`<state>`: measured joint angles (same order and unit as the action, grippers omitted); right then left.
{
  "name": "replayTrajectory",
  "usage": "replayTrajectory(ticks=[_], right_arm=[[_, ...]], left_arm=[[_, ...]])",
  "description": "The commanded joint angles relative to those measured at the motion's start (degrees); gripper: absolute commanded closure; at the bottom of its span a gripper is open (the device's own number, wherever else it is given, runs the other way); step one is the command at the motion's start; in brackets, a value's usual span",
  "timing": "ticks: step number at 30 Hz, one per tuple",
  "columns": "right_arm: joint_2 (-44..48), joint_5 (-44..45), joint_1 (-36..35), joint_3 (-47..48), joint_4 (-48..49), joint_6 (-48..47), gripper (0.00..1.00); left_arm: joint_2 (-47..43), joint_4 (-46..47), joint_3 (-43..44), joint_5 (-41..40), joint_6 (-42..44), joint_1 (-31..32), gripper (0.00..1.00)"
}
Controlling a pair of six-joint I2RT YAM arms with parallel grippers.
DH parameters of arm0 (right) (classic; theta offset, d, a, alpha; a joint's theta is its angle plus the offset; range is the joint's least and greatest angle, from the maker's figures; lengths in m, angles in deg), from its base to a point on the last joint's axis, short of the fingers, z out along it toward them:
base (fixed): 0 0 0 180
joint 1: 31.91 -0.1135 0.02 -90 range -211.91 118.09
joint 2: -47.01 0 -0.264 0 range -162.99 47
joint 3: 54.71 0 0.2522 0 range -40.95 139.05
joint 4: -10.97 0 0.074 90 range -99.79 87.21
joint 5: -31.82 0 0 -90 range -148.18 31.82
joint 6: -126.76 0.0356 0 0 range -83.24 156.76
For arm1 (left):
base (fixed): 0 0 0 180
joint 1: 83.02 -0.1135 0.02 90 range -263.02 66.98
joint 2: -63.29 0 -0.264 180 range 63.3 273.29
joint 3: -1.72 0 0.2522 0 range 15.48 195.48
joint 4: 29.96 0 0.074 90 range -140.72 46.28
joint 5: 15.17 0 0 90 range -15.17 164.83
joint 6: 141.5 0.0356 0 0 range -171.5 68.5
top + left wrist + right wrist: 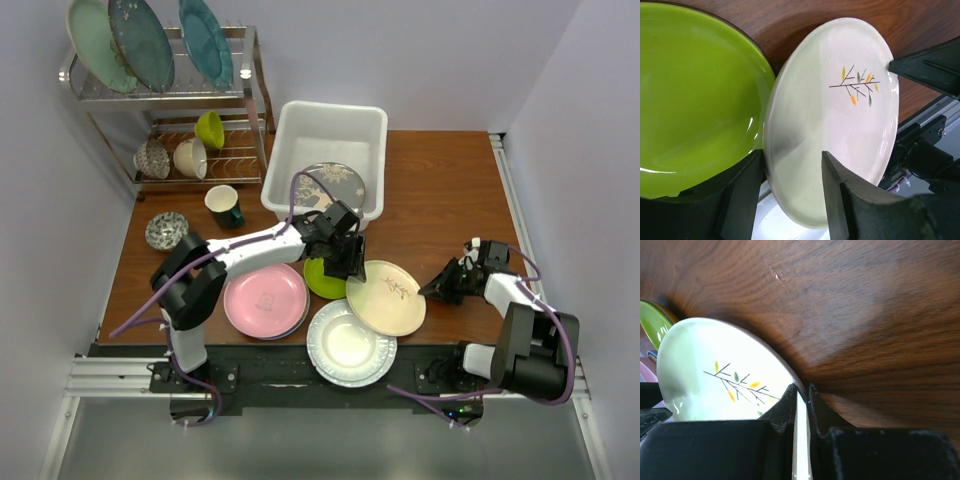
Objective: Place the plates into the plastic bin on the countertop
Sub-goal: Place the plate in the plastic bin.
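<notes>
Partly covered by the parted left gripper (347,266), the cream plate (392,302) sits pinched in the right gripper (801,392).

No lettering, brand or number is legible — the cream plate (815,130) bears only a painted twig (855,86).

A grey round plate (335,180) lies in the white plastic bin (300,128); before it, a cream plate (386,300) lies right of a lime green plate (321,282).
</notes>
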<state>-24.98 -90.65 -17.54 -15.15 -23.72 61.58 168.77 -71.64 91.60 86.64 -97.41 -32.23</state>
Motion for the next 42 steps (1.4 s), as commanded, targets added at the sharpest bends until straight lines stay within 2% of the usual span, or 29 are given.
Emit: replayTrajectory(ticks=[1,3,5,16,19,22,25,26,29,39,41,42], right_arm=[[-0.5,-0.8,-0.7,0.1,0.0,3.3,1.0],[-0.4,-0.7,-0.7,0.1,0.0,3.3,1.0],[-0.4,-0.7,-0.7,0.1,-0.1,3.2,1.0],[-0.3,-0.5,-0.8,0.2,-0.2,3.2,1.0],[-0.3,-0.6,-0.9,0.2,-0.2,3.2,1.0],[-0.4,-0.6,-0.9,0.3,-0.2,3.2,1.0],[-0.3,-0.6,-0.8,0.2,-0.2,3.2,1.0],[-0.3,-0.7,-0.9,0.2,-0.2,3.1,1.0],[-0.3,-0.6,-0.9,0.3,-0.3,3.1,1.0],[0.7,-1.6,-0.9,0.3,-0.3,2.8,1.0],[1.1,-2.3,-0.9,0.2,-0.1,2.7,0.93],[1.4,-2.7,-0.9,0.0,0.1,2.5,0.86]], left_arm=[[-0.4,3.8,-0.4,6.6,-1.6,2.1,0.45],[-1.0,3.1,-0.7,5.6,-1.6,2.1,0.38],[-1.1,2.4,-1.1,5.5,-1.5,2.1,0.36],[0.4,4.9,-4.0,9.6,-1.6,2.2,0.42],[-0.2,8.0,-5.2,11.0,-2.6,2.1,0.46],[-0.9,13.0,-6.9,13.7,-5.4,2.0,0.56],[-0.5,14.6,-7.0,15.6,-5.6,2.0,0.76],[-0.5,14.7,-7.0,15.6,-5.5,2.1,0.88],[-0.9,14.9,-7.2,15.6,-5.5,2.0,1.0],[-3.7,12.5,-6.9,12.2,-4.9,2.1,1.0],[-4.1,12.1,-6.8,11.5,-4.6,2.0,1.0],[-4.4,11.7,-6.8,11.1,-4.6,2.0,1.0]])
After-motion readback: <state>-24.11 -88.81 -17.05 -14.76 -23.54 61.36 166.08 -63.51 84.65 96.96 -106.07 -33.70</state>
